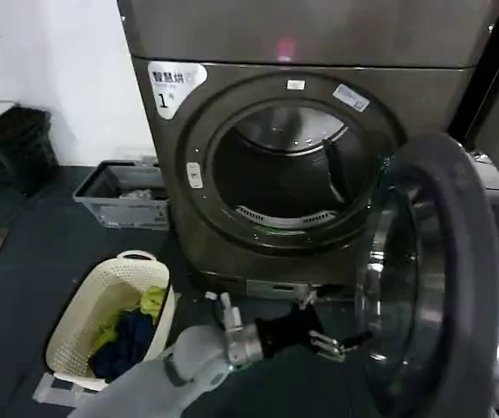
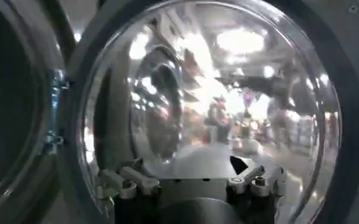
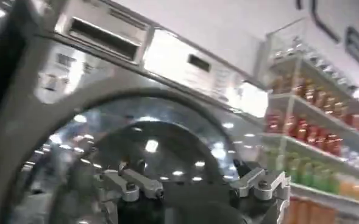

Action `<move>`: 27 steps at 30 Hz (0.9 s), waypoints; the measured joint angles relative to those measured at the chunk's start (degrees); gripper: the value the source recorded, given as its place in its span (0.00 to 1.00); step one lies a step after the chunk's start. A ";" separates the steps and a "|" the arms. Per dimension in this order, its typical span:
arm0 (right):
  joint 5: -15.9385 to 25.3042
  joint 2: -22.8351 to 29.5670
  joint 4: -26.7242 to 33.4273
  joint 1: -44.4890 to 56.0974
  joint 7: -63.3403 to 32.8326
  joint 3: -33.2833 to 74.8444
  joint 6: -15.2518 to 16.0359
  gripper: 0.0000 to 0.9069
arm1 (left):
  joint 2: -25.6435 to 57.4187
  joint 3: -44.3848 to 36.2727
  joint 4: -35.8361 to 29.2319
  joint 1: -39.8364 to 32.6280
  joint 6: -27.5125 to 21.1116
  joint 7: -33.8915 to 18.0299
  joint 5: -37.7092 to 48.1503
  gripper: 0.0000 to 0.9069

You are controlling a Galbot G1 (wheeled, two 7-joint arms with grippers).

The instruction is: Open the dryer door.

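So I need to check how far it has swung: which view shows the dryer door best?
The head view: the big round dryer door with grey inner rim and domed glass stands swung wide open, clear of the drum opening, with the left claw beside it. The left wrist view shows its glass dome, rim and hinge close up, and part of the drum opening. The right wrist view faces another machine.

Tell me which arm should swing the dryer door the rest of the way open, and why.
Left. The left gripper, fingers open, sits low beside the inner rim of the dryer door, which already stands swung out from the drum opening. The right gripper, also open, faces a neighbouring machine's door.
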State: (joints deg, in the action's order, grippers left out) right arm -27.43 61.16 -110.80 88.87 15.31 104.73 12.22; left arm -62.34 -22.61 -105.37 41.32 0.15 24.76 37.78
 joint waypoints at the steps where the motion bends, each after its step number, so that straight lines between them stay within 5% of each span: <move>1: 0.44 -0.13 0.38 0.33 -0.44 1.10 0.37 1.00 | -0.31 -0.65 0.51 -0.65 0.02 -0.11 -0.01 1.00; 27: 5.88 -4.59 6.67 8.45 -4.50 29.01 7.57 1.00 | -13.79 -10.50 13.35 -11.53 1.38 -0.51 0.16 1.00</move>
State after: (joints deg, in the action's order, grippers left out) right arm -21.55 56.57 -104.13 97.32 10.81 133.74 19.79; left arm -76.12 -33.11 -92.02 29.79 1.53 24.25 37.94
